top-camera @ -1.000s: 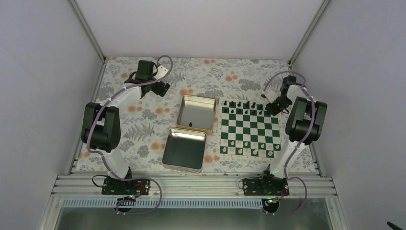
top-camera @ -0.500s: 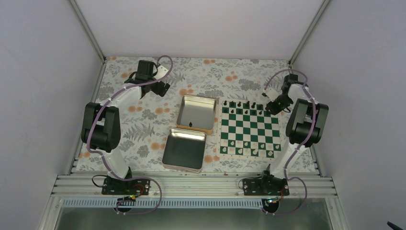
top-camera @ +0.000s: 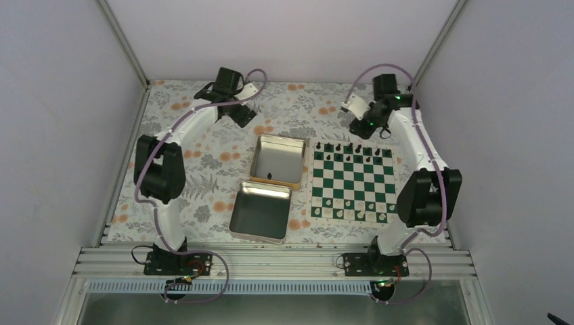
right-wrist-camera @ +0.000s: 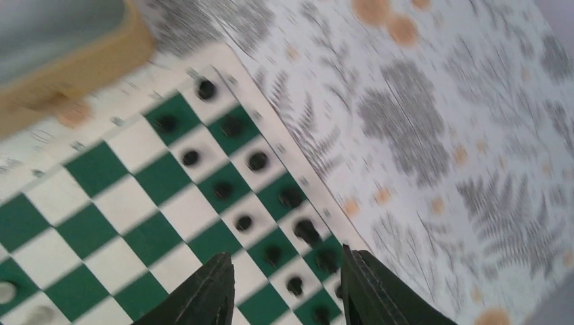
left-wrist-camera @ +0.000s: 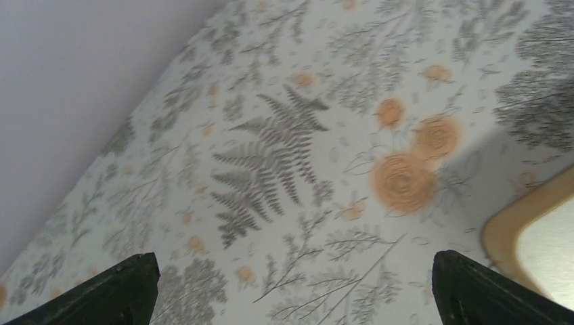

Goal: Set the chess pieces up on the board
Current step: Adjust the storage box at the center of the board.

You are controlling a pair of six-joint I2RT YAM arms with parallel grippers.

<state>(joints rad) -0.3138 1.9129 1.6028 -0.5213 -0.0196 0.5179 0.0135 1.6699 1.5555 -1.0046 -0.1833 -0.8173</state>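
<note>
The right hand (right-wrist-camera: 290, 298) has its fingers (right-wrist-camera: 203, 298) a modest way apart with nothing between them, and it hangs above the far right part of the tabletop (top-camera: 203, 183), just past the far edge of the board (top-camera: 352, 179). From its wrist view the black chess pieces (right-wrist-camera: 244, 222) stand below it in two rows on the board's far squares, each on its own square. The white pieces (top-camera: 352, 206) fill the two rows at the board's near edge. The board lies flat on the right half of the tabletop. Just to its left sit two open metal tins: the far tin (top-camera: 274, 159), which holds a lone dark piece (top-camera: 271, 175), and the near tin (top-camera: 260, 213). The left hand (left-wrist-camera: 298, 305) is spread wide and empty, over bare patterned tabletop near the far edge, left of the middle, with a corner of the far tin at the right of its wrist view.
</note>
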